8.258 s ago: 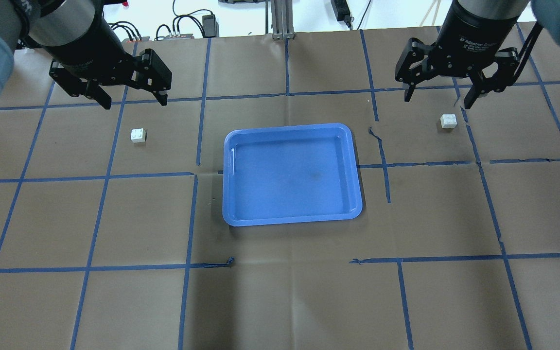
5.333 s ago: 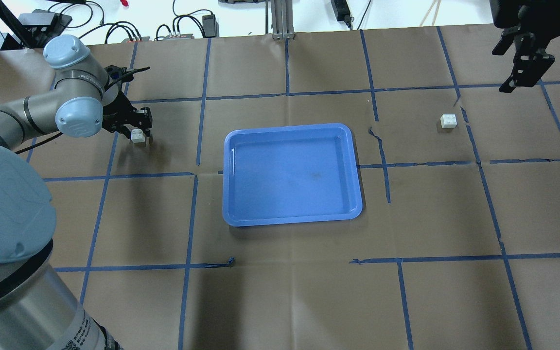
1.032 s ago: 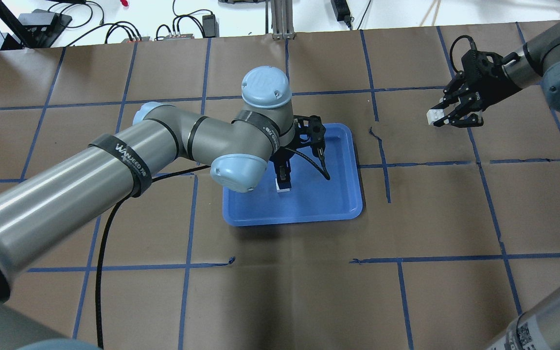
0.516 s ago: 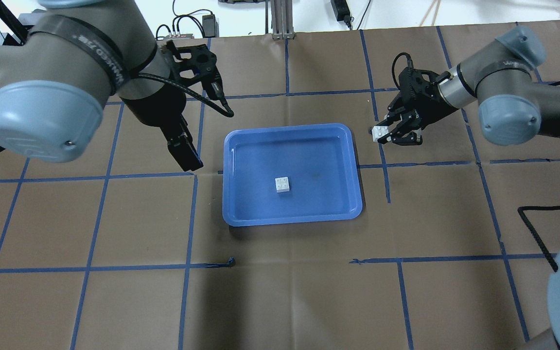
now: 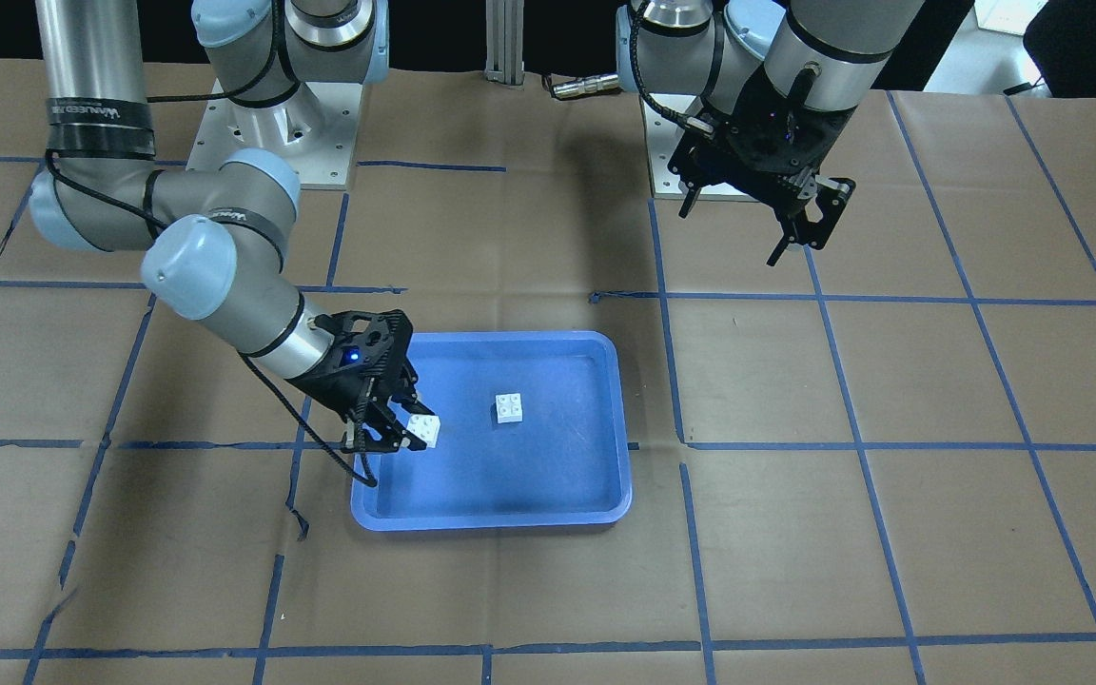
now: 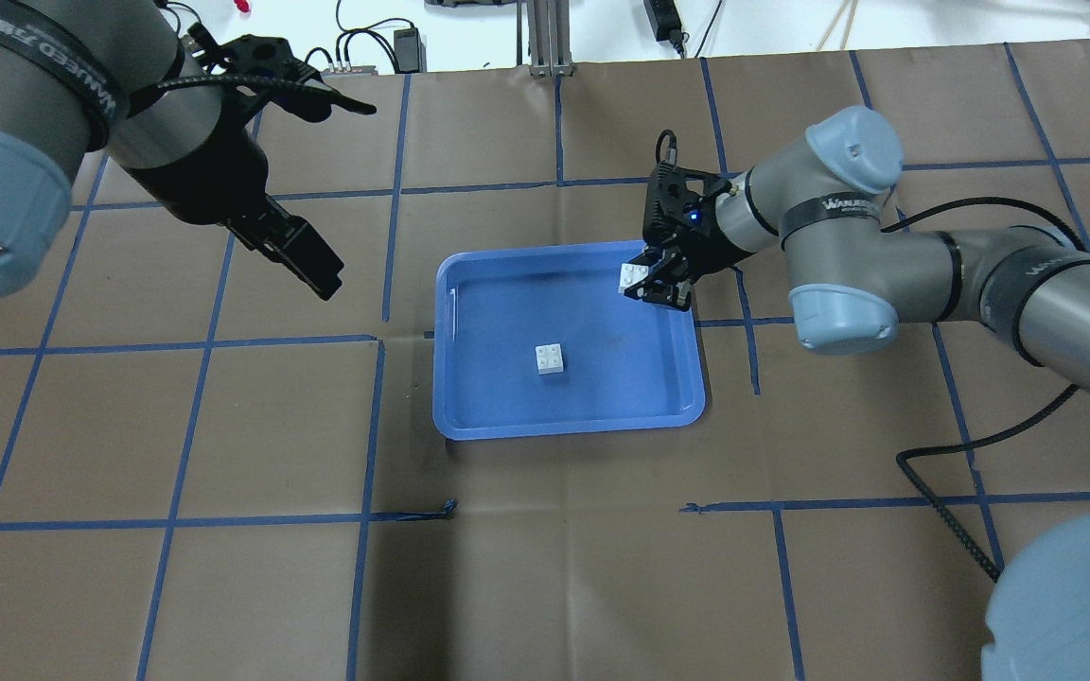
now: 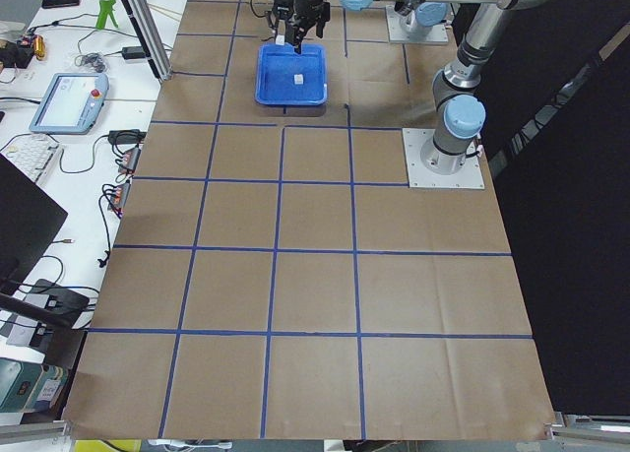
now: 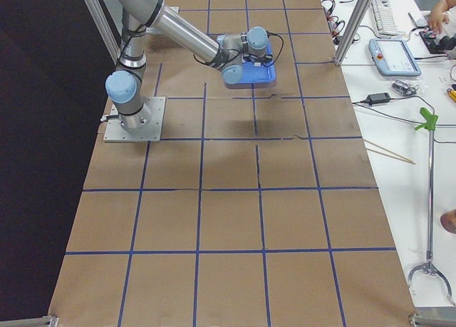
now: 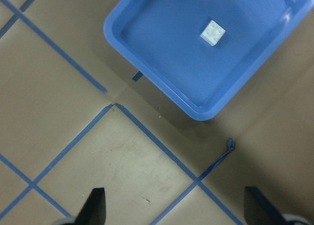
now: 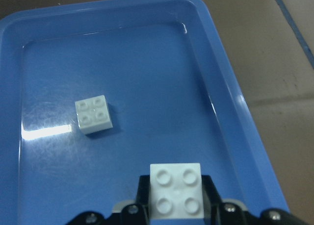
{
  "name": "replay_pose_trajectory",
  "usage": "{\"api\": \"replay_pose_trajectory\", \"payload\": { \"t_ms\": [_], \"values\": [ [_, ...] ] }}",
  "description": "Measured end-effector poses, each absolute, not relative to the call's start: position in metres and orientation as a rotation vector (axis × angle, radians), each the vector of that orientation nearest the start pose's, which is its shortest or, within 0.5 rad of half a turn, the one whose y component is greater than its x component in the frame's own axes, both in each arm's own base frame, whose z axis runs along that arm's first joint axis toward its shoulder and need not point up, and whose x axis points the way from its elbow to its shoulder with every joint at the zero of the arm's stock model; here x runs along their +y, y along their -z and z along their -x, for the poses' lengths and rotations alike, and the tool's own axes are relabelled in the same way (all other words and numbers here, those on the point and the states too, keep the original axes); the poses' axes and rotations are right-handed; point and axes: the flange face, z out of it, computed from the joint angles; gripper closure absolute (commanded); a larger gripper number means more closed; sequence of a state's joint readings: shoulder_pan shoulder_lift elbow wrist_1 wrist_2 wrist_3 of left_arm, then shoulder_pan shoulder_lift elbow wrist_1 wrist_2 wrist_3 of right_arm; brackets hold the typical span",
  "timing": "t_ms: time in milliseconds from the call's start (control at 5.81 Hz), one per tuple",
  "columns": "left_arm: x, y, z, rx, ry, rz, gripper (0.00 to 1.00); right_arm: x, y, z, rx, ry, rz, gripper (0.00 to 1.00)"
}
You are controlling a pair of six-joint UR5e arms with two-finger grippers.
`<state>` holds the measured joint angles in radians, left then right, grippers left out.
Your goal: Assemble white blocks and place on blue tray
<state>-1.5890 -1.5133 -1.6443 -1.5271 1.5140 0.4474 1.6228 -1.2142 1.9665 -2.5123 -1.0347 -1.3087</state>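
A white block is pinched by the right gripper; a second block is seen ahead, in one blue tray. The left gripper is spread, empty.

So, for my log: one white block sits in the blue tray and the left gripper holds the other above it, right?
Wrong arm: the right gripper holds the other white block above the blue tray, as the overhead exterior view shows. The left gripper is open and empty.

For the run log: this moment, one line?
left gripper: open, away from blue tray | right gripper: holds white block above tray | second white block: in tray, studs up
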Motion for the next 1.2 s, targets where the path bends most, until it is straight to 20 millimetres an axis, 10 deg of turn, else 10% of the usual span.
{"api": "replay_pose_trajectory", "payload": {
  "t_ms": [344,1204],
  "values": [
    [-0.465,-0.495,0.149,3.185,0.114,-0.155,0.01,-0.507,-0.206,-0.244,2.09,0.653,1.809,0.69],
    [-0.465,-0.499,0.146,3.195,0.135,-0.088,0.01,-0.491,-0.163,-0.259,2.029,0.644,1.872,0.68]
  ]
}}
